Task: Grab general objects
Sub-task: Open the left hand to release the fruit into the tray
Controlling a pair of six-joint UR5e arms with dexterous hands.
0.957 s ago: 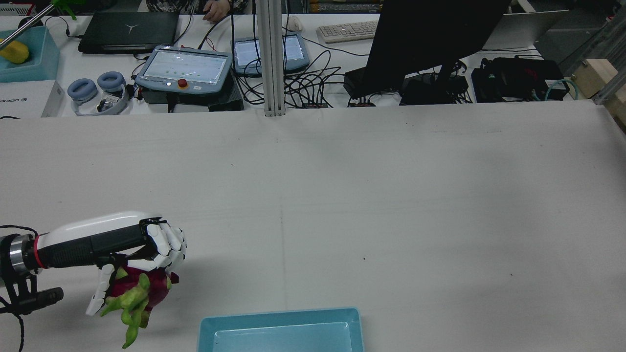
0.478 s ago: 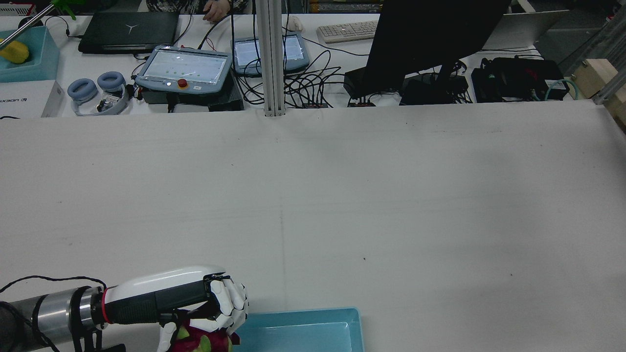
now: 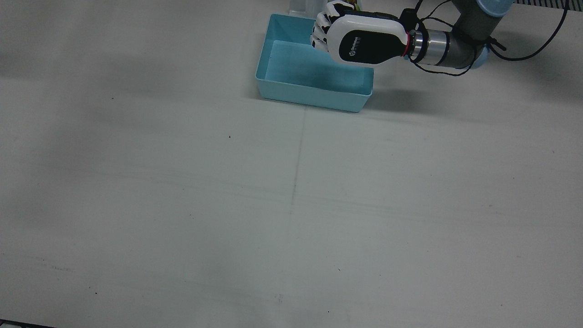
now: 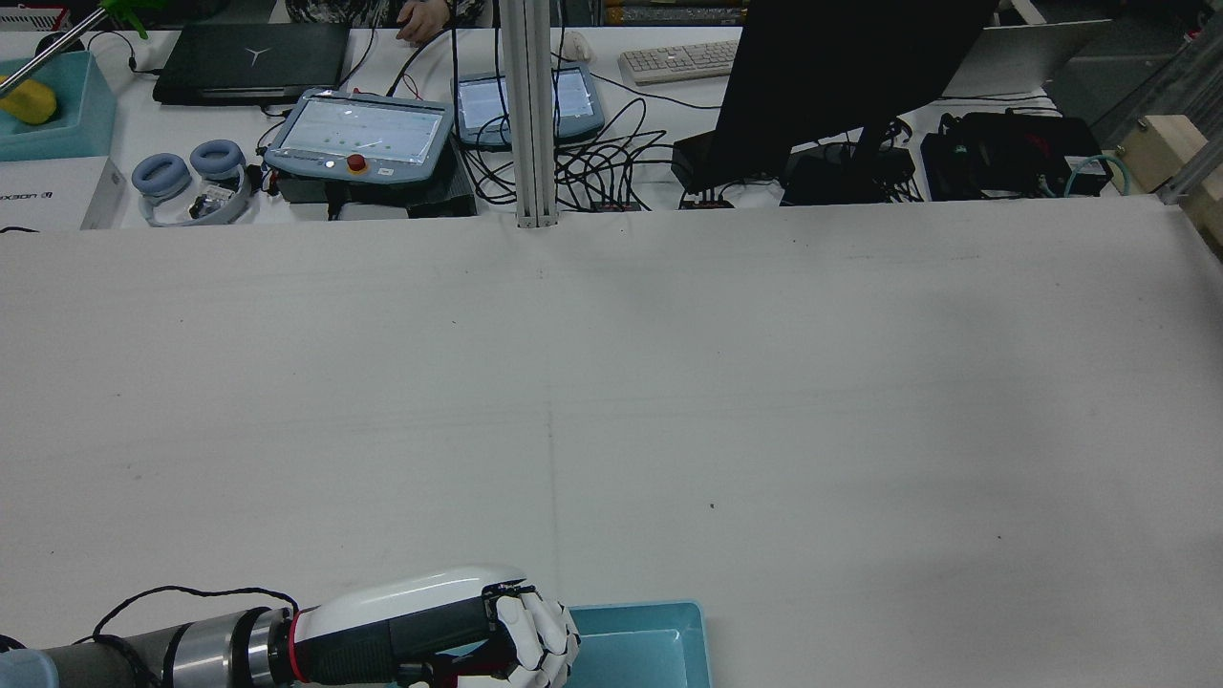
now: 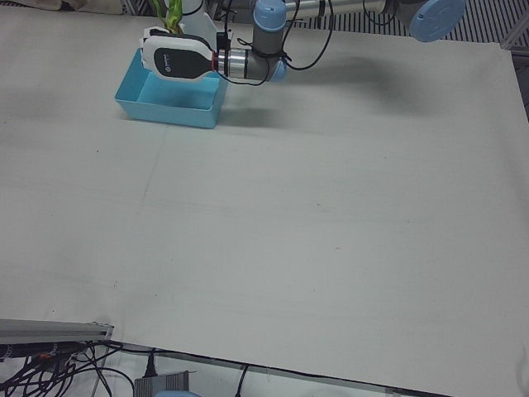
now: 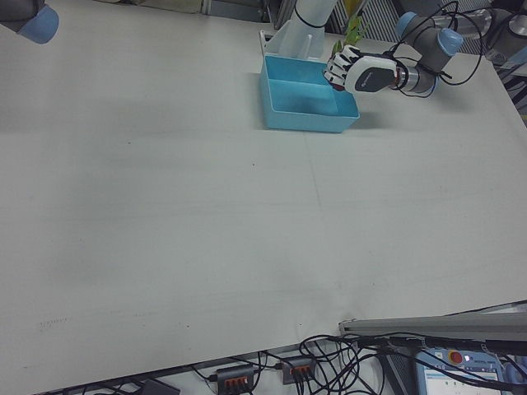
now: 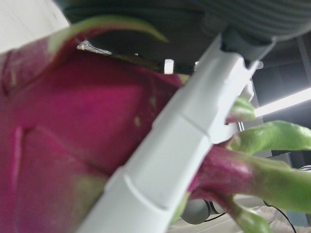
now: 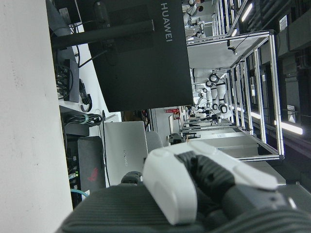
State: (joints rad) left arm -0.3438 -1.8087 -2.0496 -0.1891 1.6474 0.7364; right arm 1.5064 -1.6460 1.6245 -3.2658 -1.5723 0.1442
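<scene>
- Left hand [image 3: 360,38]: hanging at the frame's top centre, fingers wrapping a dragon fruit [image 7: 73,136].
- Dragon fruit: riding over the turquoise bin [image 3: 314,93], not yet released.
- Progress: grasp looking done; drop remaining.
- Right hand [image 8: 204,182]: idling; whether open or closed impossible to tell.
- Table [image 3: 291,205]: offering no obstruction.

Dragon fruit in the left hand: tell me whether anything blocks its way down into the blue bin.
Nothing visible does. The left hand, shut on the dragon fruit, is over the blue bin, whose visible floor is bare.
</scene>
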